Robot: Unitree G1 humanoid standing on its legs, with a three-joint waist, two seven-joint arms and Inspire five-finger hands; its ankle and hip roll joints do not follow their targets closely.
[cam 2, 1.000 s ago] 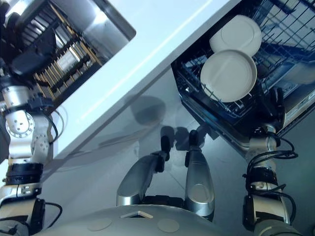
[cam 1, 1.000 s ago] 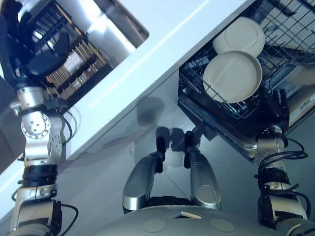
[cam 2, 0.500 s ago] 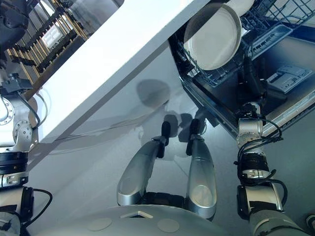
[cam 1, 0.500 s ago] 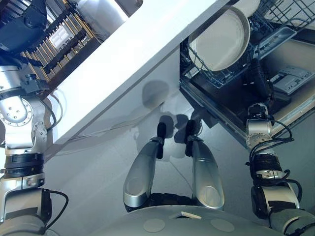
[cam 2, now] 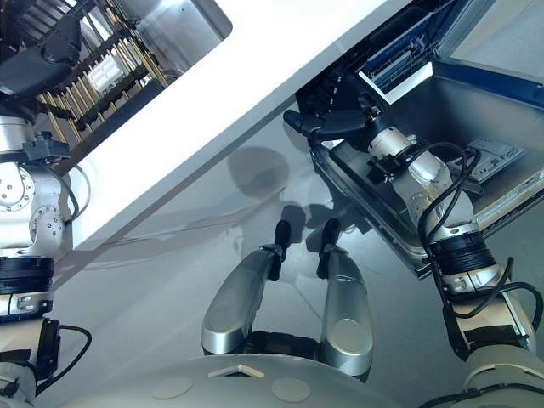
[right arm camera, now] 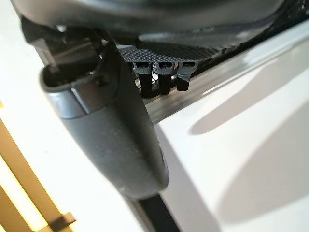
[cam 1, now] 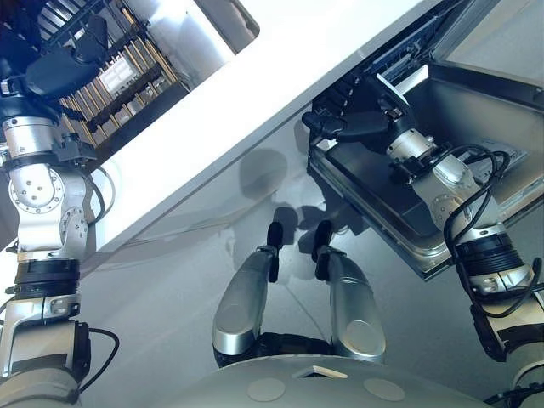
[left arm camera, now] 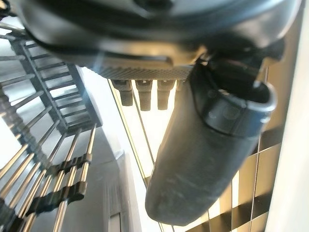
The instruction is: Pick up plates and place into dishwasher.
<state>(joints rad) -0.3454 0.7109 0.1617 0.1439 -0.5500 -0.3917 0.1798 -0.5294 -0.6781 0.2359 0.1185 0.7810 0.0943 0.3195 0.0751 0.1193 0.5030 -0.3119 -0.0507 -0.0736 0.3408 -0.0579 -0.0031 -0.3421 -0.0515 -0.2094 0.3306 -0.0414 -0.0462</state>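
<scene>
My right hand (cam 1: 350,127) reaches with straight fingers to the front edge of the dark dishwasher rack (cam 1: 399,58), which sits mostly under the white counter (cam 1: 255,93). It holds nothing; in its wrist view the thumb (right arm camera: 116,140) lies along a white surface. The plates are hidden. At the upper left my left hand (cam 1: 61,70) hovers open and empty over a drying rack of dark and brass-coloured bars (cam 1: 127,72). Its thumb (left arm camera: 203,154) shows in front of those bars (left arm camera: 58,183).
The dishwasher's door (cam 1: 476,127) hangs open at the right, its silver inner face upward, under my right forearm. The white counter runs diagonally between the drying rack and the dishwasher. Grey floor (cam 1: 170,280) lies below it.
The camera has shifted. My right hand has risen from beside the door to the rack's front edge. The two plates in the rack have gone out of sight under the counter.
</scene>
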